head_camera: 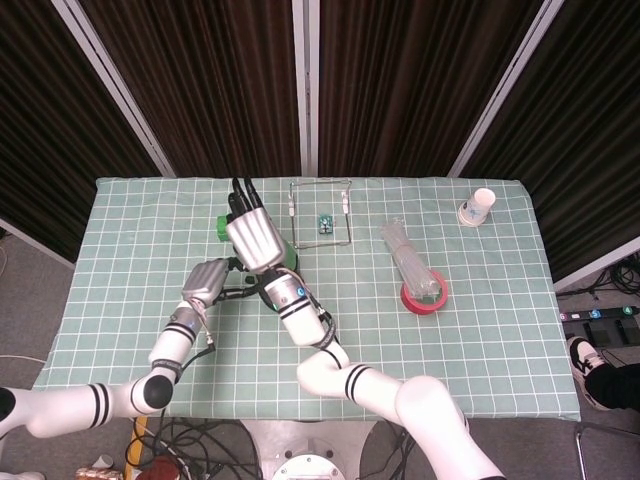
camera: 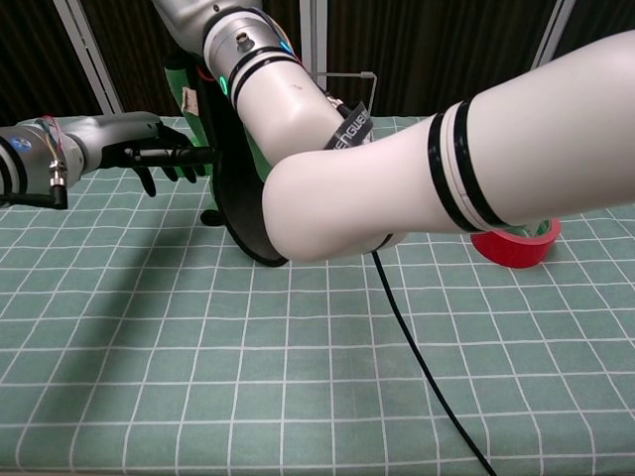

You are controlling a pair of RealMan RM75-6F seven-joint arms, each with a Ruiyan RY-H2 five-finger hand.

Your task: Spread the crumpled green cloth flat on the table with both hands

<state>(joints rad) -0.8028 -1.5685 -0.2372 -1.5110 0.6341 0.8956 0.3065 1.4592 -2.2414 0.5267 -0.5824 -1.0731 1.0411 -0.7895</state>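
Green cloth, bright green, seen only as small patches at the far middle-left of the checked table, mostly hidden behind the robot's hands in the head view, its shape and degree of crumpling not discernible, glimpsed as a green edge in the chest view

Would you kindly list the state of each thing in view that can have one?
green cloth: upright, mostly hidden under the right hand, not spread.
right hand: over the cloth; grip cannot be told.
left hand: beside the cloth, fingers extended toward it; contact unclear.
paper cup: standing upright on the table.
red tape roll: lying flat, a clear plastic bundle across it.
wire frame: standing upright.
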